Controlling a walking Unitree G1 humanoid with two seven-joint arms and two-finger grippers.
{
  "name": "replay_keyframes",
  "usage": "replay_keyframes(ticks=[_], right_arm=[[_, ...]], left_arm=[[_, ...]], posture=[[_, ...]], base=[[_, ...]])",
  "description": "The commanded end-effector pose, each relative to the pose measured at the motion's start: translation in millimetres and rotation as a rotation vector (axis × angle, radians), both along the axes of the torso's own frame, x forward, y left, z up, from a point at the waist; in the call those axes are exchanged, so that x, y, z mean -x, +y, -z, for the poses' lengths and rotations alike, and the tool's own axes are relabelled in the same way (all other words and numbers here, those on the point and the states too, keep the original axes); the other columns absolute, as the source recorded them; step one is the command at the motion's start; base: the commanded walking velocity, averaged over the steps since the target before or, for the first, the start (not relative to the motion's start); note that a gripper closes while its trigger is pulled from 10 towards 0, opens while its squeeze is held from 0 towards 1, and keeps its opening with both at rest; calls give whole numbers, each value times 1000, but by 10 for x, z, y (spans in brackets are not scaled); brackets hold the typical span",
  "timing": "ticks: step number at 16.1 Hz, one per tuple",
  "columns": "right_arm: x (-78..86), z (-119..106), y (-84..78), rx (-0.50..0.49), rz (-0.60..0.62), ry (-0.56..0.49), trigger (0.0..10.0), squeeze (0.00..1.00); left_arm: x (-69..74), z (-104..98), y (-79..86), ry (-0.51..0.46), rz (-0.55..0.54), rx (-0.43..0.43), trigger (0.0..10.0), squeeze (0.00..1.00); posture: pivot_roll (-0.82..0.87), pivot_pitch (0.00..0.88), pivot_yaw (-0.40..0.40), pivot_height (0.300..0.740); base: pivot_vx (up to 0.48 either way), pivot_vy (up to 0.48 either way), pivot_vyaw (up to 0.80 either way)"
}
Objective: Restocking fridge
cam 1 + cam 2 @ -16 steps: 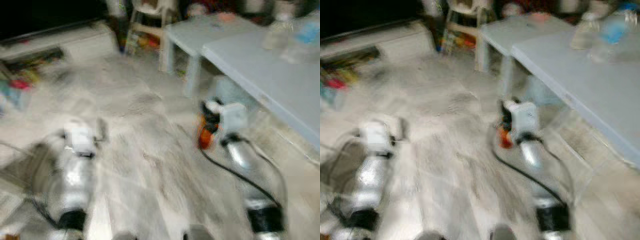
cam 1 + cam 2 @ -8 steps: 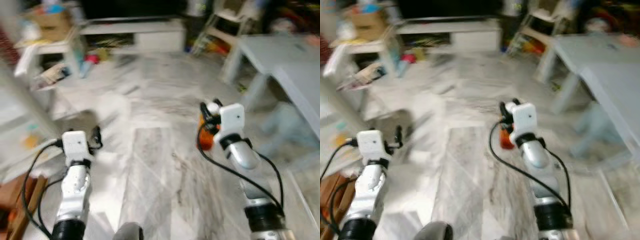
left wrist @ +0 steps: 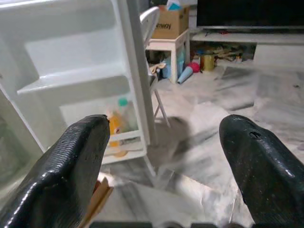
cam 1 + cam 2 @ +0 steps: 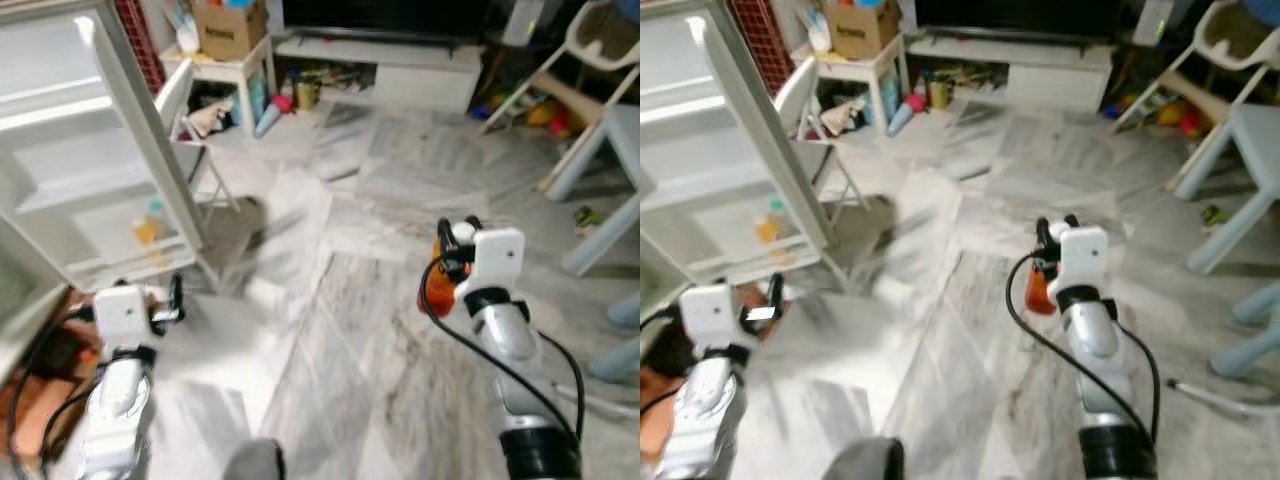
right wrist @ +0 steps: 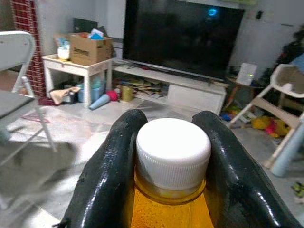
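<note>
right wrist view shows the right tool point(image 5: 173, 190) clamped on an orange bottle point(image 5: 171, 209) just under its white cap point(image 5: 173, 151). from the head views, this bottle point(image 4: 438, 290) is held above the marble floor point(image 4: 350, 330), well apart from the open fridge point(image 4: 80, 170). the left tool point(image 3: 175, 166) has its fingers point(image 3: 71, 171) wide apart, facing the fridge door shelf point(image 3: 114, 137) with a small orange bottle point(image 3: 114, 128).

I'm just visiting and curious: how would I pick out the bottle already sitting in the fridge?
Find the open white fridge door on the robot's left. On its lowest door shelf stands a small bottle of orange drink. A second bottle with a green cap stands beside it; the orange liquid marks yours.
</note>
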State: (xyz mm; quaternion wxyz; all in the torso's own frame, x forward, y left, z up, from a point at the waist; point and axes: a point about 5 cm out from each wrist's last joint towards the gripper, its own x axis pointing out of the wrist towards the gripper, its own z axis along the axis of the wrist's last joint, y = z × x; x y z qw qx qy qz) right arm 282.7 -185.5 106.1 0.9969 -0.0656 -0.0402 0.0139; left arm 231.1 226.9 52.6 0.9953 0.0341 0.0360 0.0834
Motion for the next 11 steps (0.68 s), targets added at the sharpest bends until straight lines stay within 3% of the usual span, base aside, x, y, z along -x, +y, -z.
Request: replay_keyframes(ticks=[1, 11], right_arm=[[26, -26, -66, -40, 60, -6, 10000, 0], [220, 117, -173, -1, 182, 57, 10000, 0]], left_arm=[[2, -68, -25, -19, 29, -2, 10000, 0], [30, -35, -111, 8, 90, 28, 10000, 0]], posture=[[29, 0, 27, 740], [9, 0, 39, 740]], base=[[0, 0, 0], [0, 0, 0]])
